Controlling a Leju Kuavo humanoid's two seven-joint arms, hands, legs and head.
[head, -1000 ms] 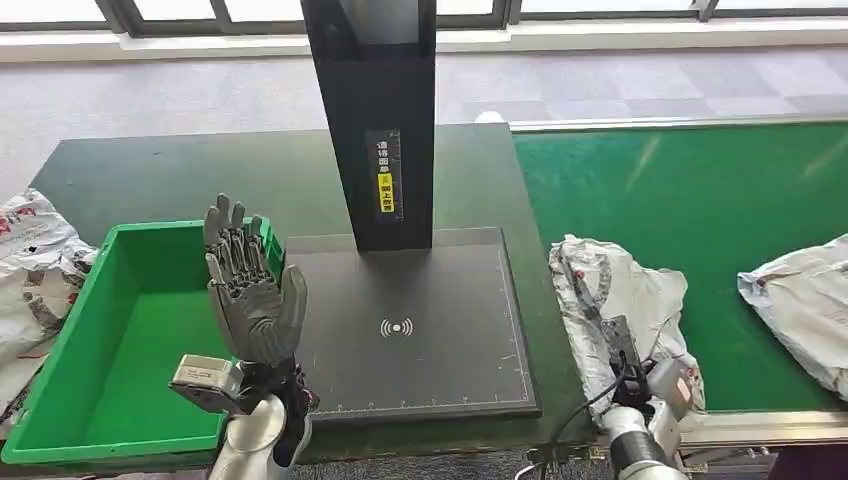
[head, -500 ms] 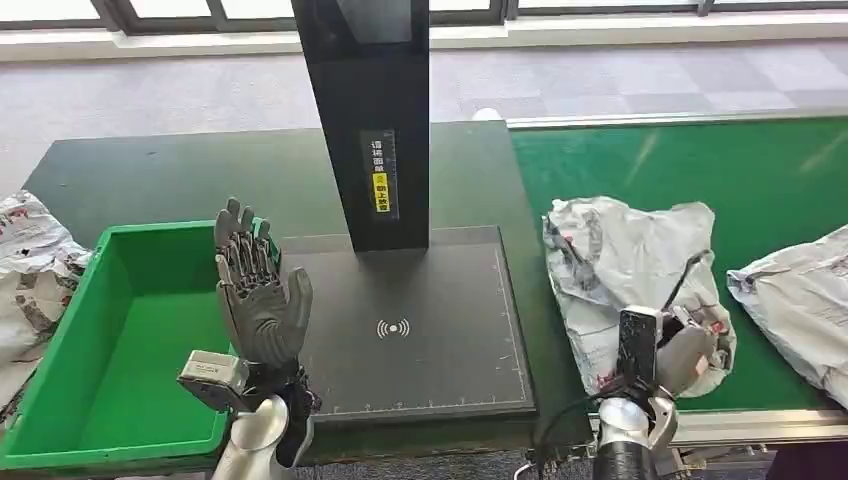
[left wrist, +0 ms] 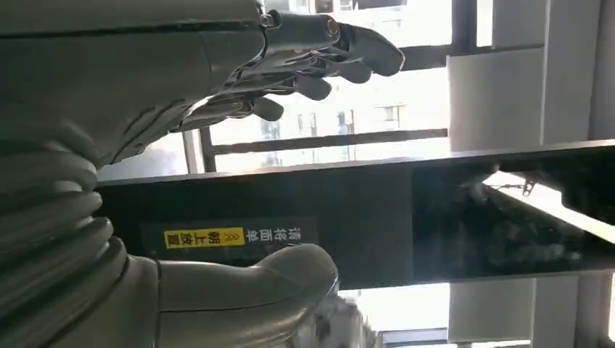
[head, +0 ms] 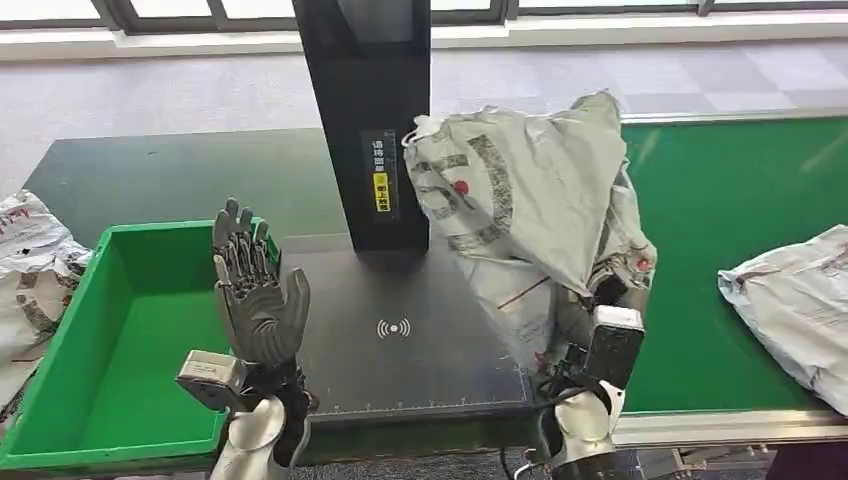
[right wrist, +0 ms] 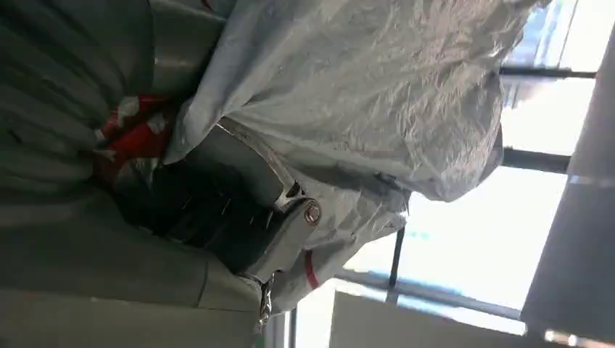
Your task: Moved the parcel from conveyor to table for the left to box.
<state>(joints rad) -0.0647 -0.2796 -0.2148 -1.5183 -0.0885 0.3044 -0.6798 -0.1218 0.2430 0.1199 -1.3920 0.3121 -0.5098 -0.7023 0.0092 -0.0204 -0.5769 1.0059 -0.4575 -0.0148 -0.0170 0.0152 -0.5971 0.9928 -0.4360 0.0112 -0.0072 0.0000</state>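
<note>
A grey plastic mail parcel [head: 530, 200] hangs in the air over the right part of the black scanner plate [head: 400, 330], held up from below by my right hand [head: 600, 310], whose fingers are mostly hidden by the bag. In the right wrist view the hand [right wrist: 239, 217] grips the crumpled parcel [right wrist: 362, 94]. My left hand [head: 255, 300] stands upright and open, fingers spread, between the green box [head: 70, 380] and the plate, holding nothing. In the left wrist view its fingers [left wrist: 319, 51] are spread in front of the black post [left wrist: 362, 210].
A tall black scanner post [head: 370, 110] rises at the back of the plate. The green conveyor [head: 720, 200] runs on the right with another grey parcel [head: 800, 300] on it. More parcels [head: 25, 260] lie left of the box.
My right hand has lifted the parcel off the conveyor and carried it left, up over the plate's right side. My left hand has stayed upright and open.
</note>
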